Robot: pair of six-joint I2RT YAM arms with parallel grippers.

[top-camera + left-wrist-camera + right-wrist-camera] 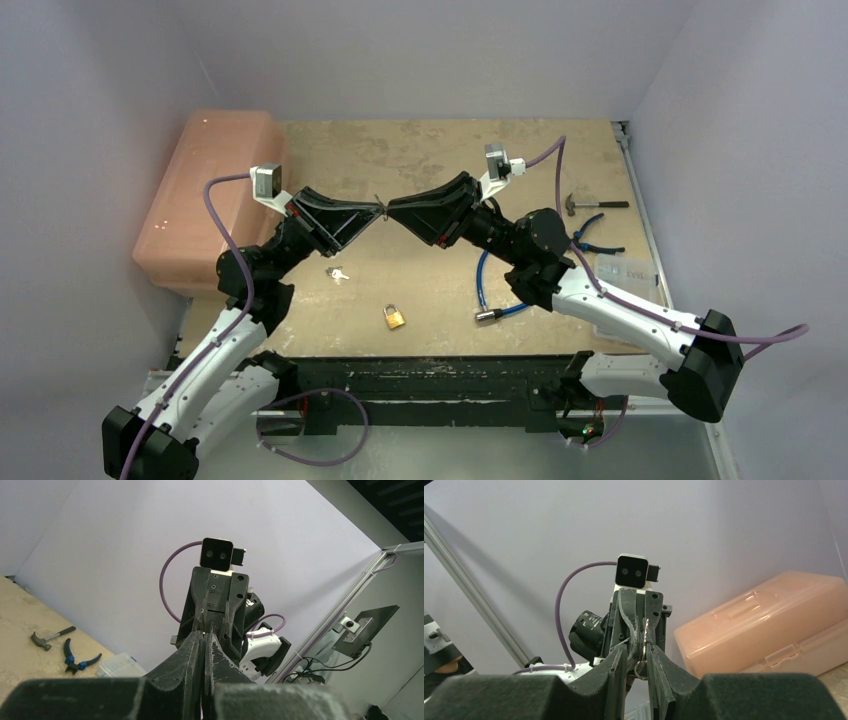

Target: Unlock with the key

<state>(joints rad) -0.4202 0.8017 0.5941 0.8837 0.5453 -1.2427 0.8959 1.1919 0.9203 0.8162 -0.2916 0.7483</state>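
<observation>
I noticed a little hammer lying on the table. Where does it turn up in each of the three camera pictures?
Top external: the hammer lies at the far right edge of the table.
Left wrist: the hammer is at the lower left, on the table.
Right wrist: not in view; this camera faces the pink box instead.
Shared landmark: the blue-handled pliers lie beside the hammer in both views that show it.

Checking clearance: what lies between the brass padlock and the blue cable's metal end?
Only bare wooden tabletop between brass padlock and blue cable's end; top view.
</observation>
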